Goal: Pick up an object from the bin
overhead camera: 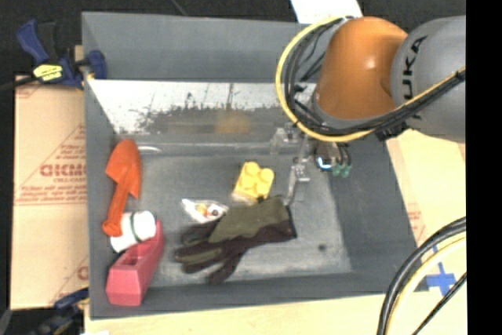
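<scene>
My gripper (296, 181) hangs below the orange wrist cover, right of the bin's middle. Its lower end comes down just above the cuff end of a dark olive glove (239, 235), which lies flat across the bin floor with its glove-fingers pointing left. A yellow toy brick (252, 182) lies just left of the gripper, apart from it. A small white crumpled piece with red and yellow marks (203, 209) rests next to the glove's upper left edge. Nothing shows held in the gripper.
An orange plastic shovel (124, 180) lies along the bin's left side. Below it a pink bottle with a white cap (135, 259) lies in the front left corner. The arm and its cables cover the bin's back right part.
</scene>
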{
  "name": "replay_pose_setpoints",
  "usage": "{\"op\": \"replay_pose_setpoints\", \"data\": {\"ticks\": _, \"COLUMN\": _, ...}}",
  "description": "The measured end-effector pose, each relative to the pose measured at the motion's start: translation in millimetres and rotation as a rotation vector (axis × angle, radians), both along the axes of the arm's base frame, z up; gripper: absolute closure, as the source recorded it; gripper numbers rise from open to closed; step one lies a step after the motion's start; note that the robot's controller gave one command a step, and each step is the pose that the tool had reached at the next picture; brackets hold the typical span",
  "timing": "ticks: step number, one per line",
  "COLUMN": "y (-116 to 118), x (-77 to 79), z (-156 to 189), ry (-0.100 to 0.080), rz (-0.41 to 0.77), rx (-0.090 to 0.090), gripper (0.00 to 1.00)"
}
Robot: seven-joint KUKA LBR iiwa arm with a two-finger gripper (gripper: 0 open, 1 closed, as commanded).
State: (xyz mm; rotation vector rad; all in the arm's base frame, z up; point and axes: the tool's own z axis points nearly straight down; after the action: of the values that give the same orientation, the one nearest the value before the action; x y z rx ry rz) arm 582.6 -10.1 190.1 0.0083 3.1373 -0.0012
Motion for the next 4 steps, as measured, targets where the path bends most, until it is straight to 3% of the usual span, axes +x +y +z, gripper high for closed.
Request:
{"op": "replay_pose_setpoints", "data": {"ticks": 1, "y": 1, "x": 2.3, "z": -3, "ry": -0.001, "rz": 0.013, "rx": -0.001, "gripper": 0.00}}
{"op": "replay_pose_setpoints", "data": {"ticks": 2, "y": 23, "x": -15.5, "z": -74, "ry": -0.004, "rz": -0.189, "rx": 0.002, "gripper": 0.00}}
{"op": "replay_pose_setpoints", "data": {"ticks": 3, "y": 16, "x": 28.6, "z": -94, "ry": -0.019, "rz": 0.284, "rx": -0.004, "gripper": 1.00}}
{"op": "replay_pose_setpoints", "data": {"ticks": 4, "y": 16, "x": 28.6, "z": -94, "ry": -0.019, "rz": 0.281, "rx": -0.004, "gripper": 1.00}}
